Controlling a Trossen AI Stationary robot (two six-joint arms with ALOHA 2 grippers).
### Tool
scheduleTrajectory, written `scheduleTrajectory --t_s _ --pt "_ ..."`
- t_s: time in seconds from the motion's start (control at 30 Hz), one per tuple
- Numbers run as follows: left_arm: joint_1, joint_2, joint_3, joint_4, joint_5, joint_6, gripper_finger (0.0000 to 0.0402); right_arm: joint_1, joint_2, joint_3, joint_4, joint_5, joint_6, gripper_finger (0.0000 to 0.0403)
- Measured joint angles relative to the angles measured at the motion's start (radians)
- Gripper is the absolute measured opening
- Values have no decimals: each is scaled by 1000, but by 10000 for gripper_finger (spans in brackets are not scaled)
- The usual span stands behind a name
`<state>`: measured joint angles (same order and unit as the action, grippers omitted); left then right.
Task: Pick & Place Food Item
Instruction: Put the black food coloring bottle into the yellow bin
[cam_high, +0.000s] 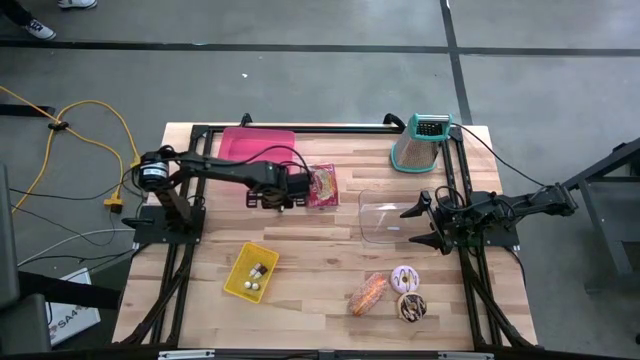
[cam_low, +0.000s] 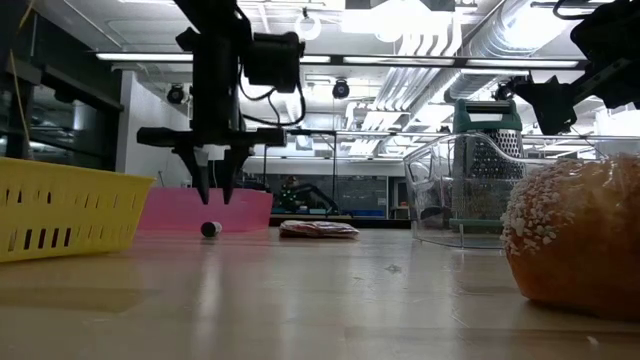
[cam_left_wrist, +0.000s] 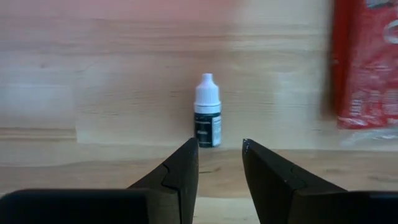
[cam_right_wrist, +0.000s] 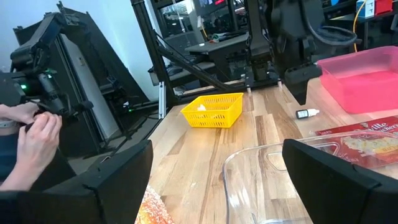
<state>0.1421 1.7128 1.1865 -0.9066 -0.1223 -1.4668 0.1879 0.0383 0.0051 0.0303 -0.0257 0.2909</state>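
Tabletop bottle (cam_left_wrist: 208, 111) lies below left jaws.

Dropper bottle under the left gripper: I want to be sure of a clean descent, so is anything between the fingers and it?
Nothing visible. The left gripper hangs open above the dropper bottle, which lies alone on bare table; the red packet lies off to one side.

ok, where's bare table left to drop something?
Free: the middle strip between the yellow basket and clear container, and the front left corner. Crowded: the front right, with bread roll and two donuts; the back, where the left gripper hangs over the dropper bottle by the pink tray.
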Motion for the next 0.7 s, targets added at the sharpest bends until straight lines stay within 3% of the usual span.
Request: scheduleTrajectory --t_s 0.7 --pt "0 72 -9 24 16 8 118 0 0 0 -3 0 0 348"
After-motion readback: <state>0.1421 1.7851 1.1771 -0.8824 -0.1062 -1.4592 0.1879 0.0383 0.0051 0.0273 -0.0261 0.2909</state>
